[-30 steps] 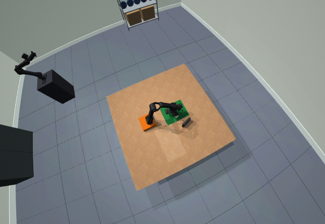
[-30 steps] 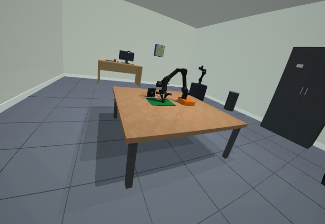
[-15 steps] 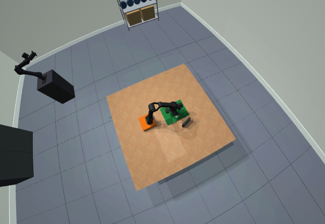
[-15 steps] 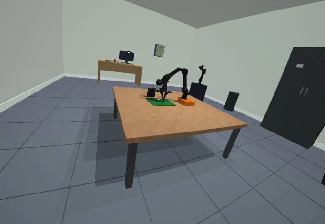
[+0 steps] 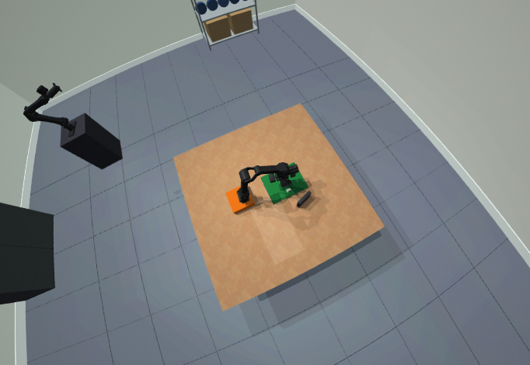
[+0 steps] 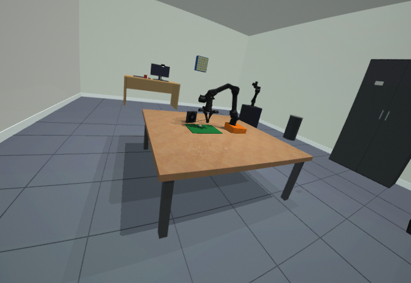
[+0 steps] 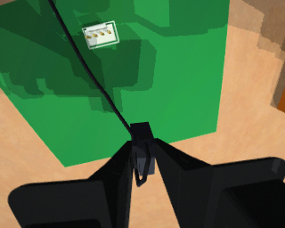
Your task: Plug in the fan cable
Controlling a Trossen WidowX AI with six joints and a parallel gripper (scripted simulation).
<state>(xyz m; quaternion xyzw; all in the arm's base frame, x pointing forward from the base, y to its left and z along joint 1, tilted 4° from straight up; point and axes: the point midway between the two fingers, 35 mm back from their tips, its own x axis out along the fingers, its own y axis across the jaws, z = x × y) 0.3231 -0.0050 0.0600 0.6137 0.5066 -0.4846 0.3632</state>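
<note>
The gripper, pinching the plug, should square it before lowering onto the header at eleven o'clock.

In the wrist view I lose the black cable past the top edge.

Table: one, square-cornered, tan mottled top, dark legs. Directly upon it: green board, one, flat; orange base block, one, right of the board in the exterior view; black fan, one, upright, near the board's far edge in that view.
</note>
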